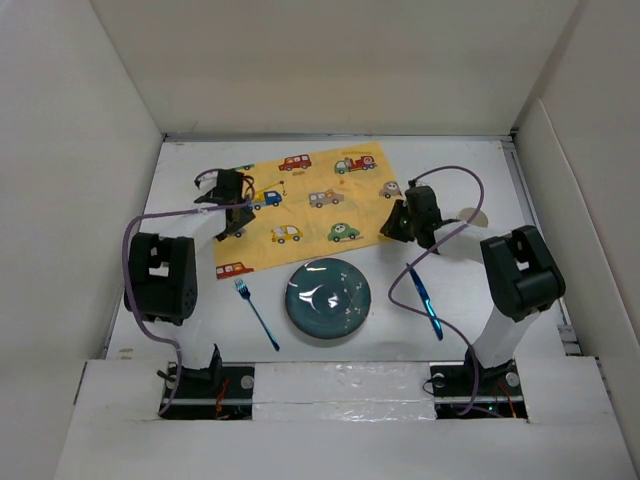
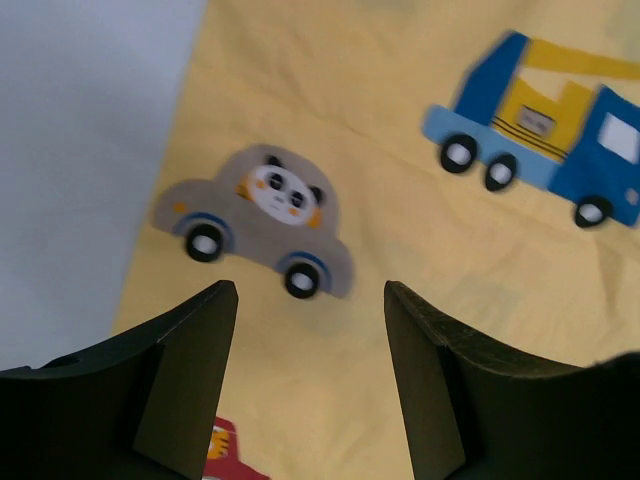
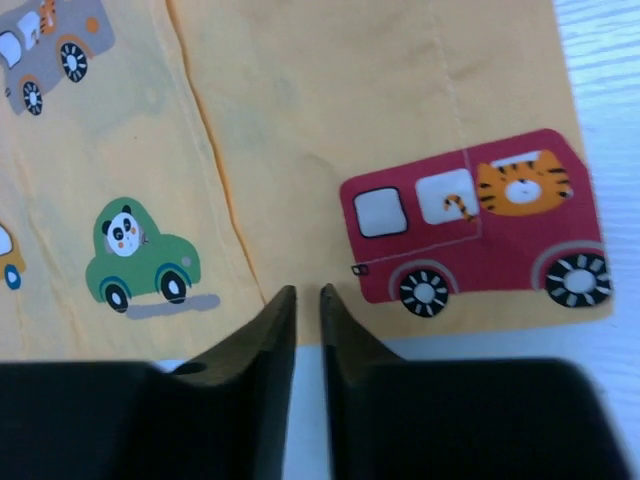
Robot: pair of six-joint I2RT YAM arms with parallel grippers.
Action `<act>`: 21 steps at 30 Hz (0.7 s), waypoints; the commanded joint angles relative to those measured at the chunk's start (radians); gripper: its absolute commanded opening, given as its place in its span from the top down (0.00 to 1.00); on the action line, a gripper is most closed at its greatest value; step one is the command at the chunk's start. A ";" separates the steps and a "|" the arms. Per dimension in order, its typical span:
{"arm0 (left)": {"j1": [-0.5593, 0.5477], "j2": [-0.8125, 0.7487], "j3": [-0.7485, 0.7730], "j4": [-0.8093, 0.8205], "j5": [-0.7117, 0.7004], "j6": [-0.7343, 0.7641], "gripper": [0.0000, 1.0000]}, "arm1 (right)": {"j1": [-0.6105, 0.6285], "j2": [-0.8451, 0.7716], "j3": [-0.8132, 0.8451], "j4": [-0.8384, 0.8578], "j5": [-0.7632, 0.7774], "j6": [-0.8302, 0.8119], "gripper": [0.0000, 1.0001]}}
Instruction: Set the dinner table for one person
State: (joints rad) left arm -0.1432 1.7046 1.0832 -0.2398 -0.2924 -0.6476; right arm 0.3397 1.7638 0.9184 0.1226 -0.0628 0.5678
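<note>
Yellow cloth (image 1: 305, 205) under wide left gripper (image 2: 308, 290) and narrow right gripper (image 3: 308, 292), plate (image 1: 328, 298) only overhead

Two black-and-white arms rise from bases at the near edge. The left arm (image 1: 160, 275) folds at a bulky elbow and reaches far and to the right. Its left gripper (image 1: 232, 208) points down with fingers (image 2: 190, 350) spread wide apart. The right arm (image 1: 518, 275) bends at a high elbow and reaches left. Its right gripper (image 1: 396, 224) points down, with fingers (image 3: 270, 340) drawn almost together, only a thin slit between them
</note>
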 commanded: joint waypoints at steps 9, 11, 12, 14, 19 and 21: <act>-0.447 -0.186 -0.018 0.233 -0.106 -0.058 0.51 | 0.071 -0.113 0.077 -0.175 0.324 -0.071 0.89; -0.524 -0.274 -0.101 0.322 -0.097 -0.054 0.82 | 0.097 -0.069 0.138 -0.239 0.316 -0.111 0.93; -0.545 -0.311 -0.123 0.338 -0.097 -0.041 1.00 | 0.097 -0.041 0.176 -0.260 0.276 -0.120 0.98; -0.605 -0.423 -0.187 0.353 -0.114 -0.037 1.00 | 0.097 0.064 0.304 -0.328 0.238 -0.146 1.00; -0.633 -0.667 -0.344 0.362 -0.111 -0.030 1.00 | 0.097 0.312 0.609 -0.531 0.222 -0.152 1.00; -0.633 -0.724 -0.422 0.379 -0.102 -0.032 1.00 | 0.108 0.345 0.645 -0.596 0.219 -0.151 1.00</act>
State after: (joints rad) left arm -0.7811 1.0508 0.7456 0.1028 -0.3759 -0.6788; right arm 0.4362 2.0693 1.4937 -0.2878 0.1577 0.4385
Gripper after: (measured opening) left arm 0.003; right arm 0.010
